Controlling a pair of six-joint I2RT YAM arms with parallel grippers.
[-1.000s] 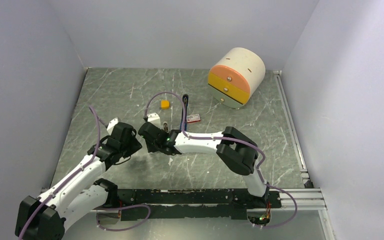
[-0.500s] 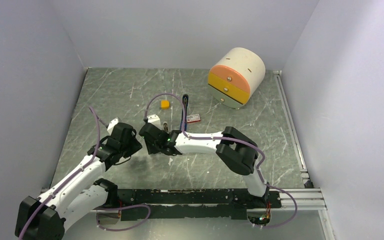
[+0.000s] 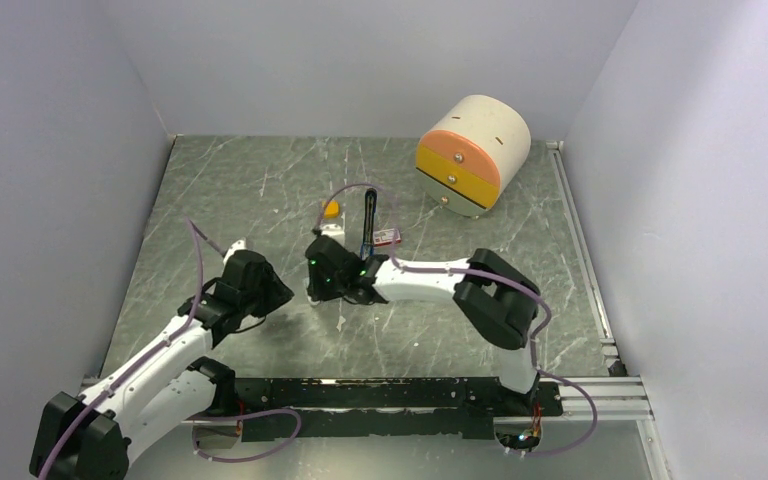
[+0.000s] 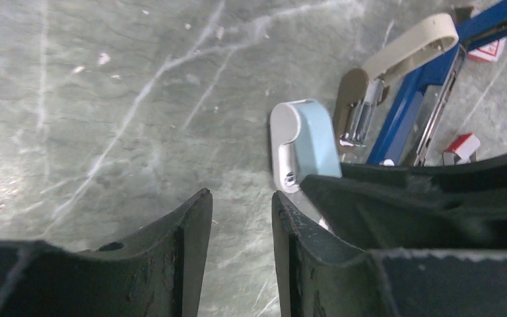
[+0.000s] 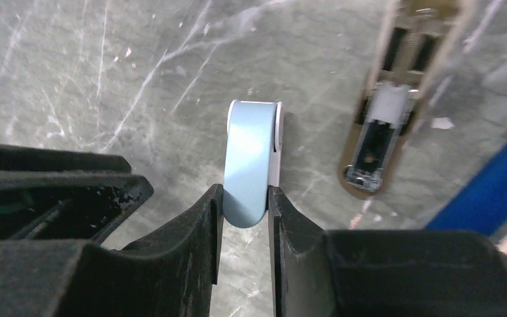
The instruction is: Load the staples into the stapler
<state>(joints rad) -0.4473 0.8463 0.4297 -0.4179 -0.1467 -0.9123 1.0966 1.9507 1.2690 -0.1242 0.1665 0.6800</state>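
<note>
Right tool [image 5: 245, 198] neared stapler [image 5: 376, 142]; grips blue block [image 5: 247, 165].

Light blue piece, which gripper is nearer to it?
Right. The right gripper clamps the light blue piece in its jaws; the left gripper sits open, apart, to its left.

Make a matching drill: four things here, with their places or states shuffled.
1 right gripper
2 left gripper
3 drawer unit
4 red-and-white box

A far right of table
B jaws apart, empty
C beside the stapler
D closed on pale blue piece

Pairs: 1-D, 2-B, 3-A, 4-C
</note>
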